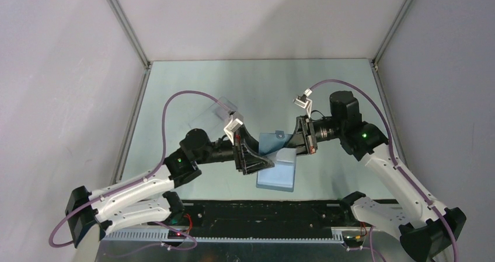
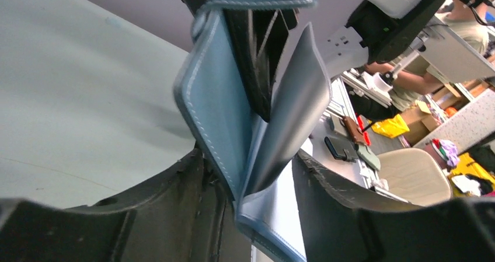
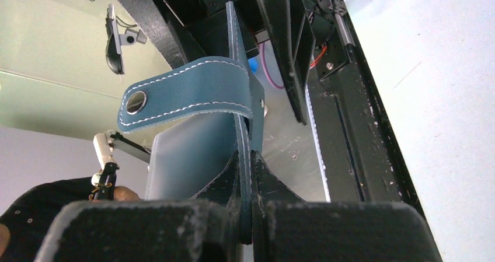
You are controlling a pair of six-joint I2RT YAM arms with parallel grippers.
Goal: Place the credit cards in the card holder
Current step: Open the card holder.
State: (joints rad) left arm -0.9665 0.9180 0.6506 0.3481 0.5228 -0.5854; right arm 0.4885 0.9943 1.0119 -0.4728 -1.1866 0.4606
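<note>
One blue card holder is held up over the table, between two grippers. The right gripper pinches one flap tight. The left gripper has its fingers apart on both sides of the fold. They do not squeeze it.

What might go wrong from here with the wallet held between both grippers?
The right gripper pinches only one thin leaf of the card holder; it might slip out. The left gripper merely straddles the lower fold, not gripping it, so the holder could sag or swing shut.
</note>
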